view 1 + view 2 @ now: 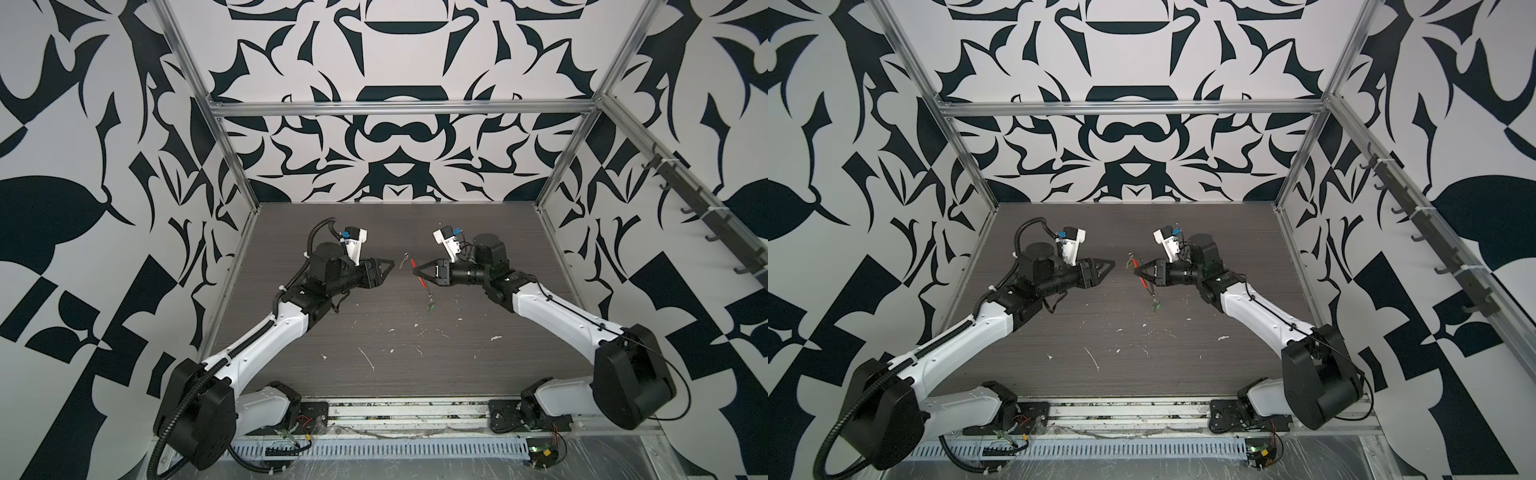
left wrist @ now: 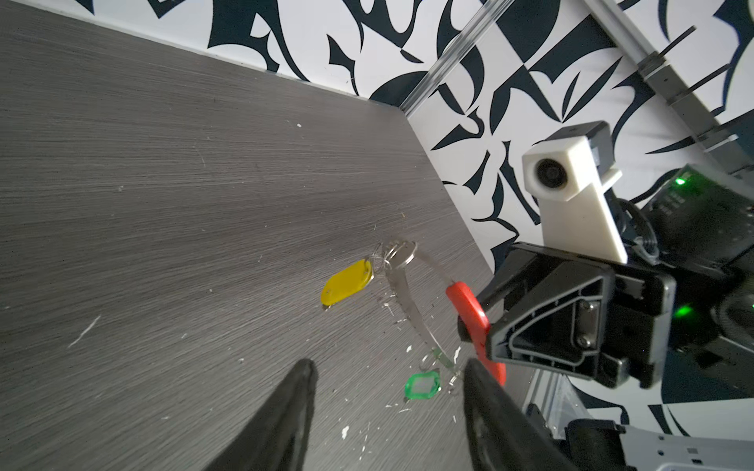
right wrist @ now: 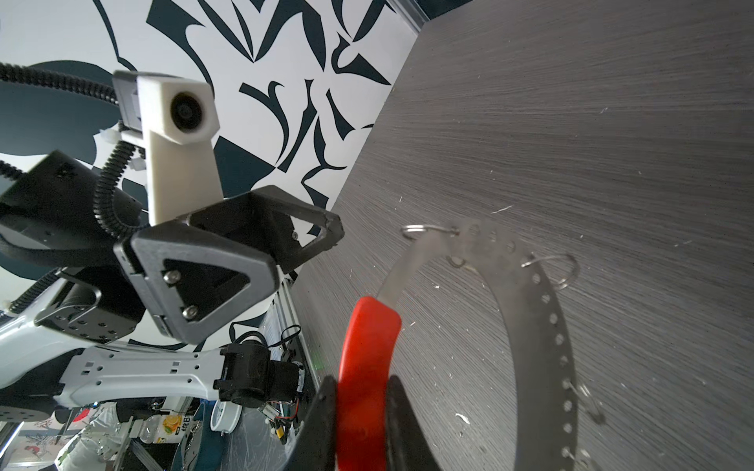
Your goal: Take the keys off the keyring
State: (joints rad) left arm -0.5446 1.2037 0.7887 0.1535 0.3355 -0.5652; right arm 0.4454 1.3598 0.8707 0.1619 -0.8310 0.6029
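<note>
Keyring [image 2: 402, 297], a large thin grey metal hoop, is hanging mid-table, the right gripper [image 3: 361, 385] clamping its red plastic sleeve [image 3: 369, 334]. Left gripper [image 2: 387, 377] is hovering near on its left, jaws apart, empty. A small silver key with a yellow plastic tag [image 2: 347, 283] and another with a green plastic tag [image 2: 422, 385] are dangling on it; pinching one likely comes next.

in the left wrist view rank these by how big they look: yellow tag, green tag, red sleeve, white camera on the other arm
Largest to smallest:
1. white camera
2. red sleeve, though part of it is covered
3. yellow tag
4. green tag, clearly the smallest
</note>
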